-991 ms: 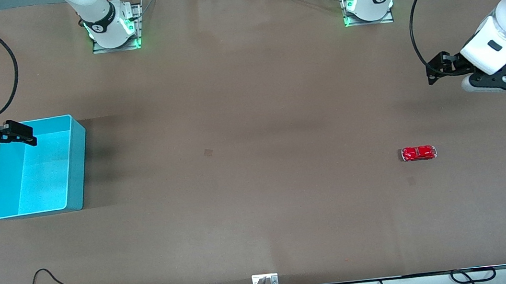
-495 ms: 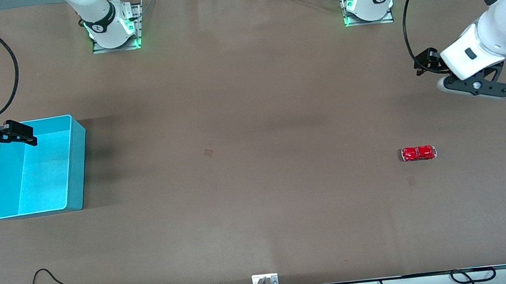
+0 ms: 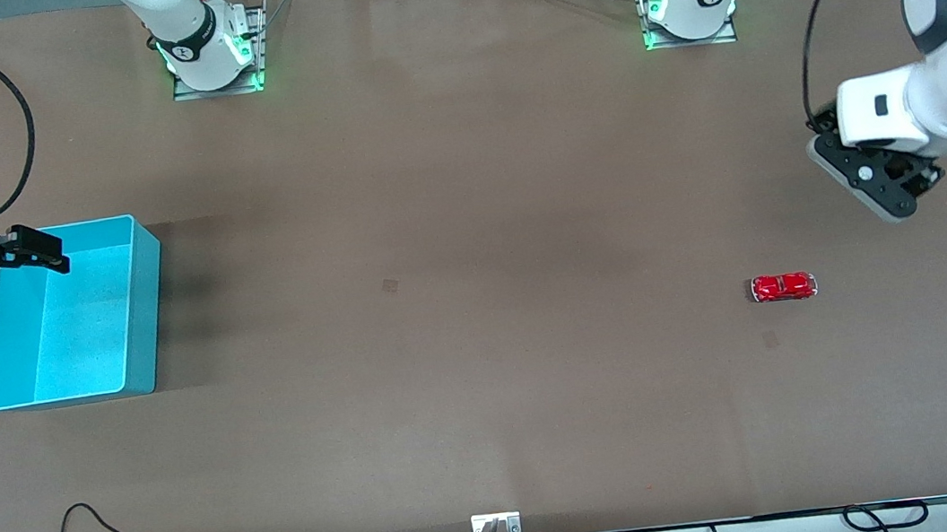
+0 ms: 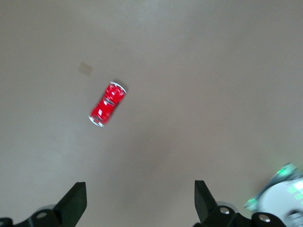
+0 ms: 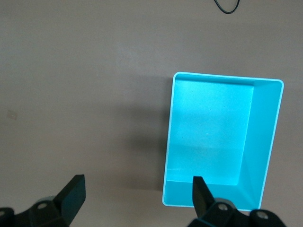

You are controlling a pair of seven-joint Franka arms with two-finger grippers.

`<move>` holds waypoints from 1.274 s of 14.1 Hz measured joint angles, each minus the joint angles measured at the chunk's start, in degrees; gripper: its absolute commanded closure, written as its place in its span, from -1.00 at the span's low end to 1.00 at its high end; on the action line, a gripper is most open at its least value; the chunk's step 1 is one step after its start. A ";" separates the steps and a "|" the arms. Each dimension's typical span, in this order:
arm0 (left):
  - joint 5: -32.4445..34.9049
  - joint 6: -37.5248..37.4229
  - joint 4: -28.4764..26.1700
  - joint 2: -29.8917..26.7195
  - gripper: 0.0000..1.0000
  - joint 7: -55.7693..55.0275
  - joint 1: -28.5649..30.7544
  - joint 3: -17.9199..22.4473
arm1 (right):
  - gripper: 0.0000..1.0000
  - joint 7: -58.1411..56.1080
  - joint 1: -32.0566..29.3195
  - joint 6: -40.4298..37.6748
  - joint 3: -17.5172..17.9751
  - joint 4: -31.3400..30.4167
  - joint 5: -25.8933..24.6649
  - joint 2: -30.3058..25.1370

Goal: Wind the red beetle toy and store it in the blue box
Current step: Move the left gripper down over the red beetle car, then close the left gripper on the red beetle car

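The red beetle toy (image 3: 784, 286) stands on the brown table toward the left arm's end. In the left wrist view the toy (image 4: 107, 104) lies apart from the open fingers. My left gripper (image 3: 878, 189) hangs in the air over bare table beside the toy, open and empty; the left wrist view shows it (image 4: 139, 203) too. The blue box (image 3: 145, 329) stands at the right arm's end, with nothing in it. My right gripper (image 3: 38, 250) waits, open and empty, over the box's corner. In the right wrist view the gripper (image 5: 137, 198) is over the box's rim (image 5: 262, 142).
The two arm bases (image 3: 213, 54) (image 3: 689, 0) stand along the table's edge farthest from the front camera. A small square mark (image 3: 390, 286) is on the table's middle. A looped black cable (image 3: 86, 530) and a metal bracket (image 3: 497, 530) lie at the edge nearest the front camera.
My left arm has swung and its gripper has turned to point down at the table, coming closer to the toy. The toy, the box and the right arm have not moved.
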 measured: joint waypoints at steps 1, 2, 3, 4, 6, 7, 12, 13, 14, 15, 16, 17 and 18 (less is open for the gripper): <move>0.02 2.89 -0.09 1.96 -1.00 4.69 1.03 0.06 | -1.00 0.00 0.00 0.02 0.00 0.00 0.00 0.00; 0.03 6.19 -0.19 4.22 -1.00 8.82 1.93 0.09 | -1.00 0.00 0.01 0.05 0.01 0.00 0.00 0.01; 0.03 9.51 -0.25 6.66 -1.00 12.30 2.60 0.10 | -1.00 0.00 0.01 0.05 0.01 -0.01 0.00 0.01; 0.03 12.51 -0.31 9.14 -1.00 15.05 3.06 0.11 | -1.00 0.00 0.02 0.05 0.02 0.00 0.00 0.01; 0.15 17.42 -0.69 13.48 -1.00 19.14 3.62 0.11 | -1.00 0.00 0.00 0.06 0.01 -0.01 0.00 0.01; 0.69 19.69 -1.26 15.18 -1.00 20.65 3.86 0.11 | -1.00 0.00 -0.01 0.06 -0.01 0.00 0.00 0.02; 3.36 34.57 -9.09 18.43 -1.00 25.71 4.96 0.12 | -1.00 0.00 -0.01 0.05 -0.01 -0.01 0.00 0.05; 3.37 37.78 -11.01 18.50 -1.00 26.59 5.13 0.12 | -1.00 0.00 -0.01 0.05 -0.01 -0.01 0.00 0.05; 3.39 40.34 -12.74 18.62 -1.00 27.07 5.38 0.11 | -1.00 0.00 -0.01 0.05 -0.01 -0.01 0.00 0.05; 3.39 42.39 -14.18 18.80 -0.96 27.56 5.68 0.11 | -1.00 0.00 -0.01 0.05 -0.01 -0.01 0.00 0.06; 3.39 44.19 -15.33 19.02 -0.83 27.83 5.92 0.11 | -1.00 0.00 -0.01 0.05 -0.01 -0.01 0.00 0.06; 3.39 45.68 -16.16 19.22 -0.66 27.97 6.01 0.09 | -1.00 0.00 -0.01 0.05 -0.01 -0.01 0.00 0.06; 3.39 46.64 -16.61 19.44 -0.48 28.01 6.01 0.04 | -1.00 0.00 -0.01 0.05 -0.01 -0.01 0.00 0.06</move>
